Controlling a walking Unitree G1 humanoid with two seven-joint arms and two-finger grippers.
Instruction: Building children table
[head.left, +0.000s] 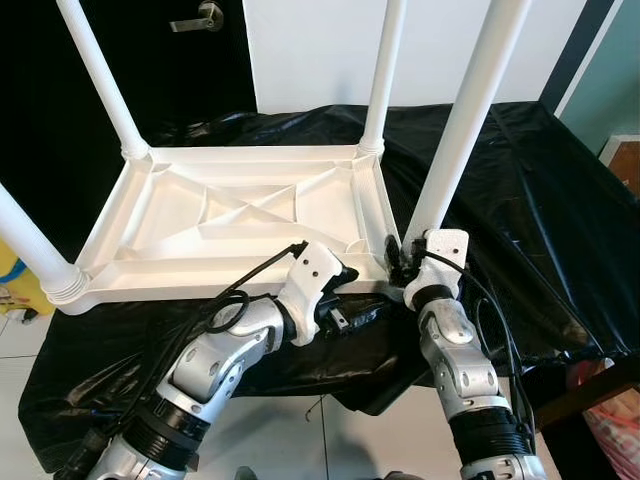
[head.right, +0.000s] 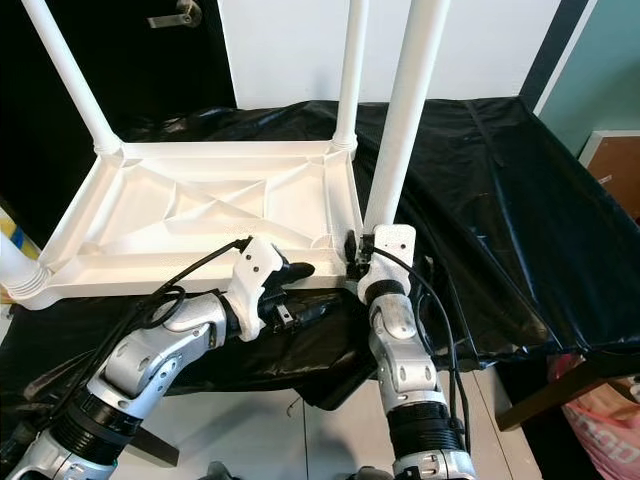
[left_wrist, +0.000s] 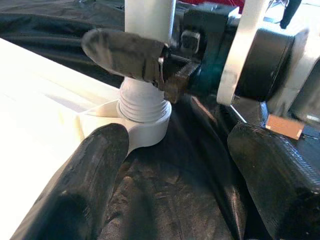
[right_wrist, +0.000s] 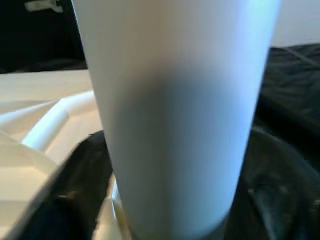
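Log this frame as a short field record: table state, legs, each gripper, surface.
table top: white table top upside down, ribbed underside up
legs: four white legs upright in corner sockets
right gripper: right gripper shut on near-right leg at its base
left gripper: left gripper open, at the table top's near edge beside that socket
surface: black sheet under the table top

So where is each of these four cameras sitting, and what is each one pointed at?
Left eye view: on the head, looking down at the upturned white table top on black sheeting; both silver arms show.
Right eye view: its stereo twin, same scene.
Left wrist view: along the left hand, open, facing the near leg's threaded base, which the right hand's finger touches.
Right wrist view: along the right hand, pressed up against that near leg.
Both wrist views share this leg.
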